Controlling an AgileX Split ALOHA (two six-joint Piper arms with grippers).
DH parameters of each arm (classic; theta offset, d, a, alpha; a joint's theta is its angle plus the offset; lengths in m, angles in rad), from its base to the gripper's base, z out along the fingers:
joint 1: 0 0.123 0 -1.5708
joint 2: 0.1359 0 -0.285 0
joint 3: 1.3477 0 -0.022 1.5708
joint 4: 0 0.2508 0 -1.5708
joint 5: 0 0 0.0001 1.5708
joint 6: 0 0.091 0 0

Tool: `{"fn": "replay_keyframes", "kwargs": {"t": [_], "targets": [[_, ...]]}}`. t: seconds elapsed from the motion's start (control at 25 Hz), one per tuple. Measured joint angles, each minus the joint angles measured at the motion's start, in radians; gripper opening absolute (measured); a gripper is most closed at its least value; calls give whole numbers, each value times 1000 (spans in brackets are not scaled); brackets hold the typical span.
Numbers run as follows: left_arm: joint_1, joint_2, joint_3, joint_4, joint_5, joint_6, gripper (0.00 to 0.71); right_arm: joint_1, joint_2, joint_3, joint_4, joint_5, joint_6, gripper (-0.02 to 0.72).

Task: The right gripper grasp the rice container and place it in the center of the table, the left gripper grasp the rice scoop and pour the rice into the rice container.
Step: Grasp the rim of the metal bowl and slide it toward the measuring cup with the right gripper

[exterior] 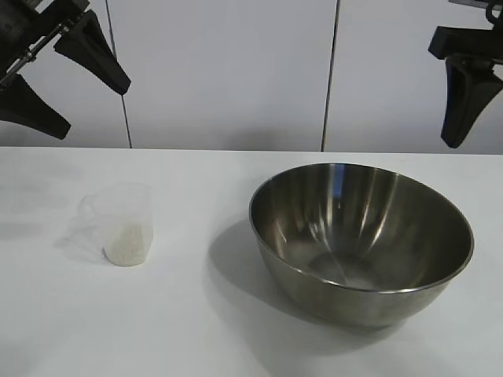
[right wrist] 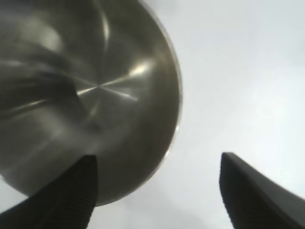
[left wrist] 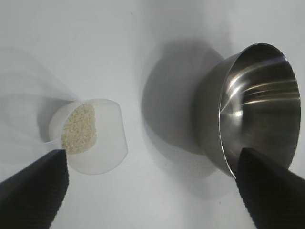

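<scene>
From the exterior view, you have nothing gripped yet: the stainless-steel rice container (exterior: 361, 239) sits on the white table (exterior: 196, 330) to the right of centre, empty as far as you can see, and the clear plastic rice scoop (exterior: 118, 224) stands well to the left of the rice container with a small heap of white rice (exterior: 128, 243) inside it. Your left gripper (exterior: 59, 82) hangs high and far to the left of the rice container, fingers spread wide and empty; your right gripper (exterior: 470, 94) hangs above and behind the rice container's right rim, and only one finger shows there. In the left wrist view, the two dark fingertips (left wrist: 33, 191) stand far apart, with the rice scoop (left wrist: 93, 138) and its rice (left wrist: 80, 130) near one of them and the rice container (left wrist: 257, 107) near the other, neither touched. In the right wrist view, your fingers (right wrist: 66, 195) are parted with nothing between them; one looks over the rice container (right wrist: 86, 95), the other over bare table (right wrist: 238, 71) beyond its rim, so they seem to straddle the wall without clamping it. By my reading, every step is left: gripping and centring the rice container, picking up the scoop, and pouring.
</scene>
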Motion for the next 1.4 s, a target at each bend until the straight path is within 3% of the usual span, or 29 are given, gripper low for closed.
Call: {"fn": "replay_keyframes", "kwargs": {"t": [0.2, 0.44, 0.6, 0.64, 0.76, 0.84, 0.96, 1.2, 1.4], "targets": [[0, 0, 0, 0, 0, 0, 687, -23, 102, 0, 3, -43, -16, 494], [0, 0, 0, 0, 0, 0, 687, -23, 241, 0, 156, -138, -113, 494], [0, 0, 0, 0, 0, 0, 687, -23, 333, 0, 183, -167, -137, 488], [0, 0, 0, 0, 0, 0, 687, -23, 353, 0, 186, -174, -138, 454], [0, 0, 0, 0, 0, 0, 687, -23, 376, 0, 206, -195, -153, 186], [0, 0, 0, 0, 0, 0, 687, -23, 370, 0, 213, -195, -187, 69], [0, 0, 0, 0, 0, 0, 687, -23, 350, 0, 217, -178, -227, 24], [0, 0, 0, 0, 0, 0, 687, -32, 301, -1, 263, -129, -277, 20], [0, 0, 0, 0, 0, 0, 687, -5, 250, -1, 272, -126, -274, 20]]}}
